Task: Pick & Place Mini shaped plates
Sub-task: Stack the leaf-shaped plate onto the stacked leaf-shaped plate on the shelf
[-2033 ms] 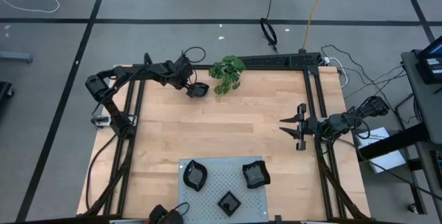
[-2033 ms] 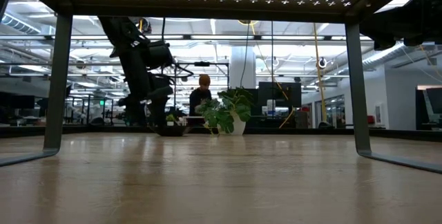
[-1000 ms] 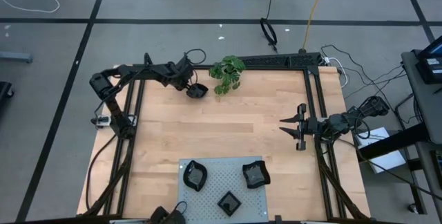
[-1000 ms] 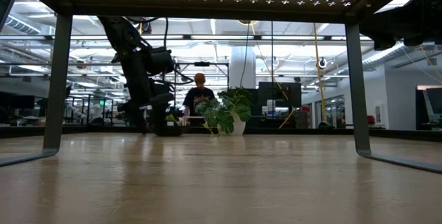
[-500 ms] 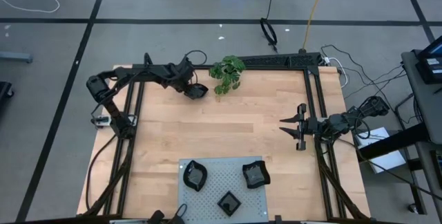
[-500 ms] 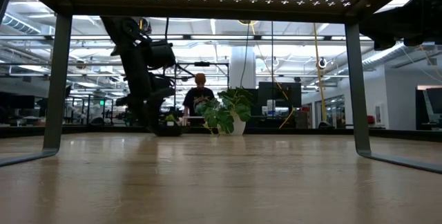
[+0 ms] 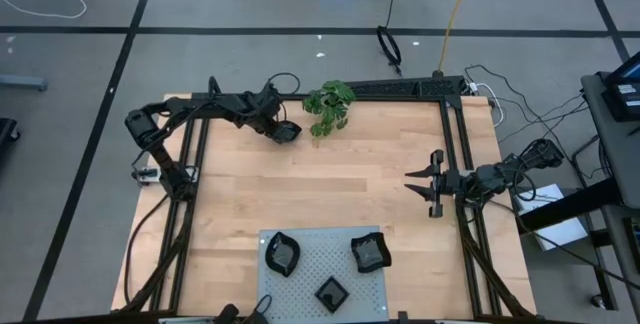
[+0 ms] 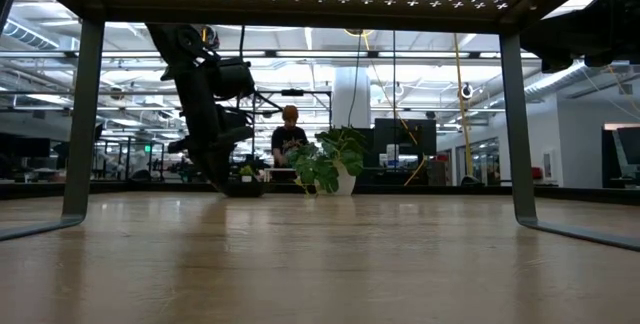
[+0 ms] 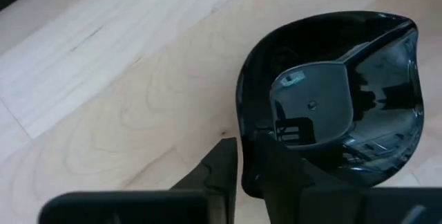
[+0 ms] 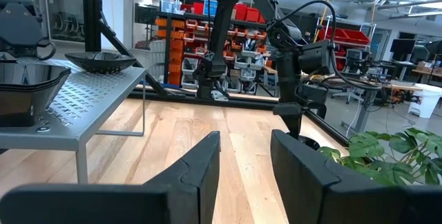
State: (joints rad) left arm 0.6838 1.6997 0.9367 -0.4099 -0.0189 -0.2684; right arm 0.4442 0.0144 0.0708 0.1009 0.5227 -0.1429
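Observation:
A glossy black mini shaped plate (image 9: 331, 92) with a rounded rim sits on the wooden table at the far left (image 7: 288, 132), next to a green plant (image 7: 330, 107). My left gripper (image 9: 242, 148) is shut on its rim and shows in the high view (image 7: 277, 127) and the low view (image 8: 222, 179). Three more mini plates (image 7: 283, 253) (image 7: 369, 252) (image 7: 331, 292) rest on the grey perforated panel (image 7: 310, 269) at the near edge. My right gripper (image 10: 243, 162) waits open at the table's right side (image 7: 425, 184), holding nothing. My left gripper pinches the plate's rim (image 9: 243, 124) on the side toward the arm. One finger (image 9: 219, 172) is outside the wall and the other (image 9: 283, 175) is inside the hollow. The fingers slant steeply down from the table's left. The plate sits on the table.
The plant (image 8: 330, 164) stands close to the right of the held plate. The panel stands on legs (image 8: 84, 114) above the table's near edge. Black frame rails (image 7: 455, 134) run along the table's sides. A person (image 8: 290, 134) is in the room behind. Bare wood (image 7: 340, 184) fills the middle.
In the low view my left gripper's fingers have drawn together, shutting on the plate's rim at the far left. The plate has stayed in its place on the table.

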